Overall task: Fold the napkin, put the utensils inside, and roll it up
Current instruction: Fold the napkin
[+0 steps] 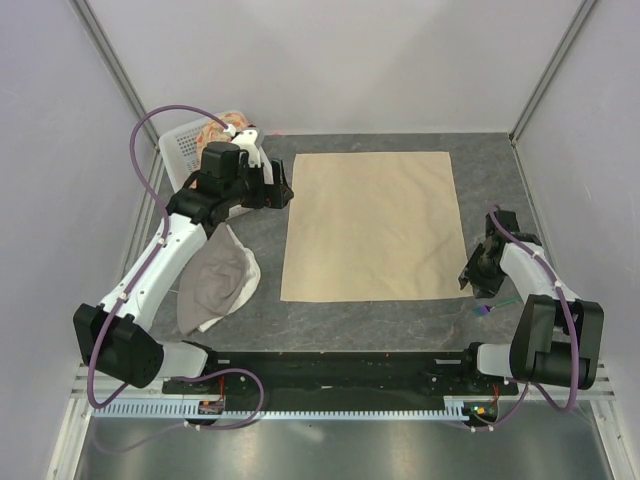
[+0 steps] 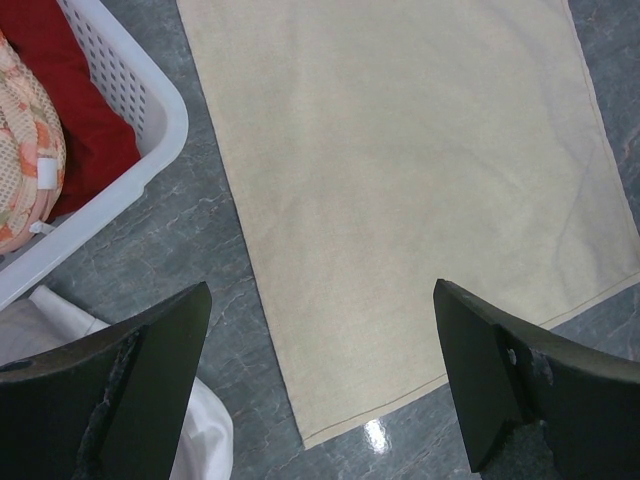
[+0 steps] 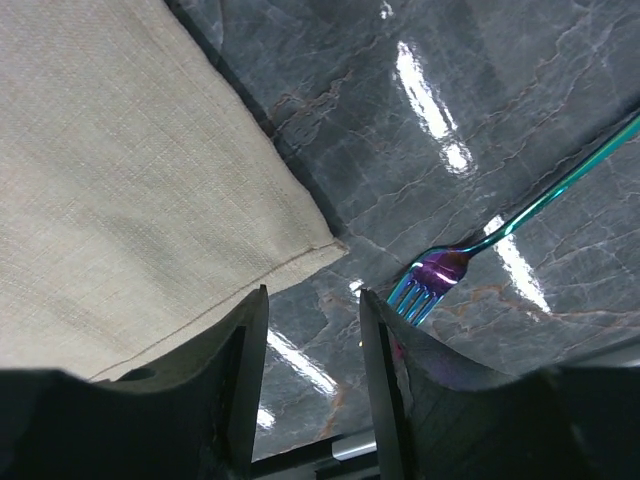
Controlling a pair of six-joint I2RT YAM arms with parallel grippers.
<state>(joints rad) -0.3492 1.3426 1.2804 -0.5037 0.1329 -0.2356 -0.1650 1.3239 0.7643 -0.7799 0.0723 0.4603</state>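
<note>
Hovering at plain beige square cloth napkin corner: right gripper, jaws narrowly apart, empty, poised to pinch; left gripper spread wide.

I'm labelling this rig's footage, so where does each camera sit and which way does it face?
Top external: above and behind the robot, looking down at the napkin on the table; left arm and right arm show.
Left wrist: on the left arm, looking down at the napkin's edge and basket; left fingers show, wide apart.
Right wrist: low by the napkin's corner and fork; right fingers show.
Shared: all three see the napkin.
</note>
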